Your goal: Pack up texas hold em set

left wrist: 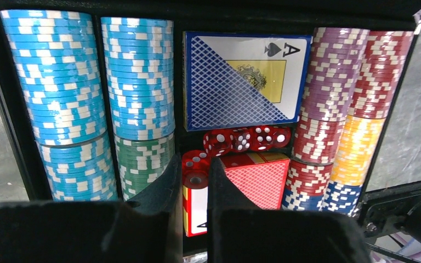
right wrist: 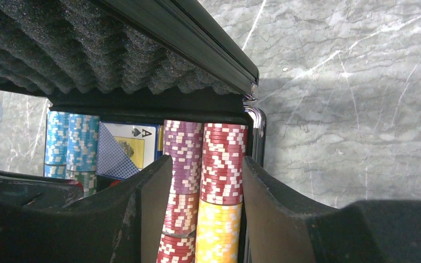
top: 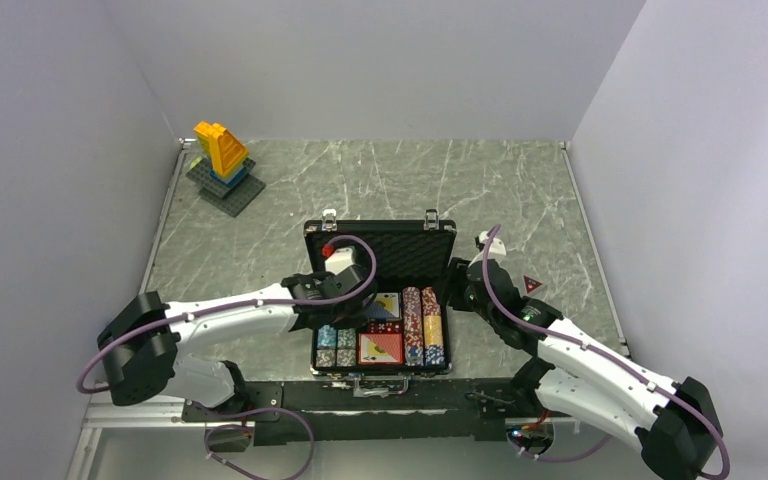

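- Red between black: the left fingers [left wrist: 161,192] stood narrow, pinching a small red die [left wrist: 195,163] low over the open case [left wrist: 235,19]. It hung just beside the row of four dice [left wrist: 246,138], which lay between the blue deck [left wrist: 235,82] and the red deck [left wrist: 257,178]. I judged the hold was meant to drop it into that slot.
- The blue and green chips [left wrist: 137,87] already filled the left rows, so little seemed left to stow.
- In the right wrist view, the right fingers [right wrist: 148,208] gaped wide and straddled the two right-hand chip rows [right wrist: 205,159] at the case's right edge. Whether they touched anything I could not tell. They probably steadied the case or settled the chips.
- The foam-lined lid [right wrist: 60,49] leaned overhead, not yet shut.
- From above, the case lay mid-way across a grey-green marbled surface [top: 410,180], close to the arms' bases. A toy brick tower [top: 222,155] stood well apart in the far left corner.
- Plain pale walls [top: 380,60] closed in three sides.
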{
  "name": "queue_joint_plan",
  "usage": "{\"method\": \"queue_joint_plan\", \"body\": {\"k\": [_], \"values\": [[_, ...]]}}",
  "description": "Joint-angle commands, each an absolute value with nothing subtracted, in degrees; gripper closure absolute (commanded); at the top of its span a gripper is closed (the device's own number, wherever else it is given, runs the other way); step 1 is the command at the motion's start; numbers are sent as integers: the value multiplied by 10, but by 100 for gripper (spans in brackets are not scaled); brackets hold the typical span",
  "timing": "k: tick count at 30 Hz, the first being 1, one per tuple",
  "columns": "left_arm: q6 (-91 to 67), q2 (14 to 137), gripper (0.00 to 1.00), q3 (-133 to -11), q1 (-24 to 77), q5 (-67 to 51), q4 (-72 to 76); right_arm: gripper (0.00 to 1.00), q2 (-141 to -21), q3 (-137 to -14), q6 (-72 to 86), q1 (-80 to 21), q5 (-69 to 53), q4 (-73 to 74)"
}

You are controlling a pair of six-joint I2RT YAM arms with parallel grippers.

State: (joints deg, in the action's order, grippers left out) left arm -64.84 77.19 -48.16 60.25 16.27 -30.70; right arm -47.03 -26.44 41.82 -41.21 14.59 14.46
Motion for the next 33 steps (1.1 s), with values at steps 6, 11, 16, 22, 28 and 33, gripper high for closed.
{"method": "queue_joint_plan", "body": {"k": [6,11,16,22,28,33], "values": [[-609,812,100,-510,611,136,-286,46,-460,-262,422,-410,149,127],[-602,826,100,-504,611,134,-274,46,-466,-262,424,-410,144,124],[-596,842,100,-507,611,122,-268,46,-470,-261,423,-410,143,121],[-591,852,98,-515,612,122,-276,46,-475,-261,423,-410,142,119],[-591,854,86,-518,614,130,-286,46,-477,-260,424,-410,142,116],[-586,857,72,-528,620,141,-297,46,-480,-260,424,-410,142,115]]}}
